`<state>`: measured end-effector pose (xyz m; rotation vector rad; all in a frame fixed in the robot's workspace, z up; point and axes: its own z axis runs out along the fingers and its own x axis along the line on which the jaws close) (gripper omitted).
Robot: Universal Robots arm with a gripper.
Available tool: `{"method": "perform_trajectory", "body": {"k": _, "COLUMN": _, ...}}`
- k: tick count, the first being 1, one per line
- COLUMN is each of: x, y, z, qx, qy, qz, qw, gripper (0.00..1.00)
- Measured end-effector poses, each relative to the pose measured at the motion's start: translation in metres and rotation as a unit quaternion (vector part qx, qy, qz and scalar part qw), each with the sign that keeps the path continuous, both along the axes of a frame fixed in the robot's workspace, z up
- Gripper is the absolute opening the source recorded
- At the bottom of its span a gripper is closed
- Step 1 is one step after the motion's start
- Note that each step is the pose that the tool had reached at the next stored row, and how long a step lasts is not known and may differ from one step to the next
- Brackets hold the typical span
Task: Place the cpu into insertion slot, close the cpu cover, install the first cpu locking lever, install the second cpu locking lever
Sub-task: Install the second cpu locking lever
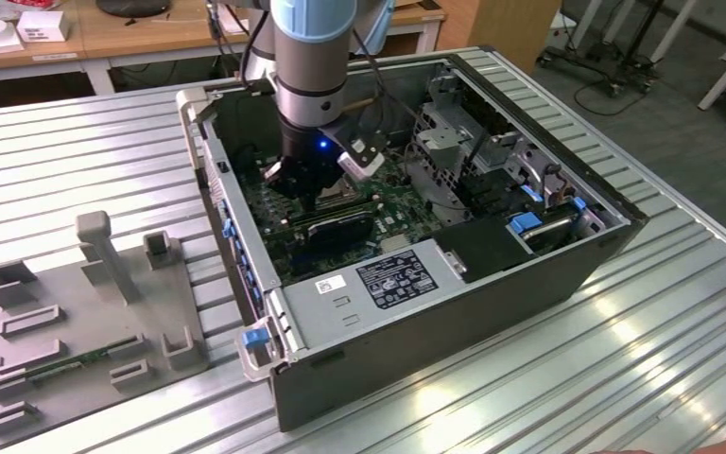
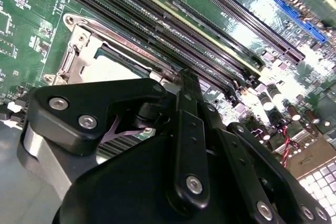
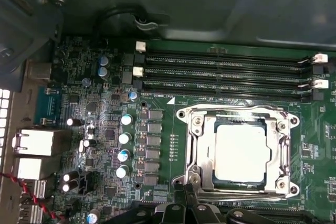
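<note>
Silver-tan, the cpu [image 3: 242, 153] already sits flat in the slot [image 3: 198, 149], and the cover [image 3: 283, 145] lies shut over it, its frame ringing the chip and its window leaving the metal face bare. So the first two steps look done. A thin lever [image 3: 231, 111] runs along the cover's edge on the side toward the memory slots [image 3: 226, 69]; whether it is hooked under its catch I cannot tell. Another wire lever runs along the opposite edge, close to the gripper, and its state is just as unclear.

The gripper [image 3: 184, 195] is down at the socket's corner, its black fingers [image 2: 190, 98] looking pressed together at the tip, with nothing visibly between them. In the second wrist view the gripper body covers most of the socket, so only part of the cpu and one end of the frame show. In the exterior view the arm [image 1: 317, 66] reaches into the case [image 1: 464, 312] and hides the socket.
</note>
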<state>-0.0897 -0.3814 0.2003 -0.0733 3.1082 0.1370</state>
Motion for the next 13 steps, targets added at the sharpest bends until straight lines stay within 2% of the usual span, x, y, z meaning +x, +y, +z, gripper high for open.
{"method": "perform_trajectory", "body": {"k": 13, "x": -0.0007, "y": 0.0018, "z": -0.0045, "qx": -0.0003, "qy": 0.0002, "qz": 0.000, "qw": 1.00000, "gripper": 0.10}}
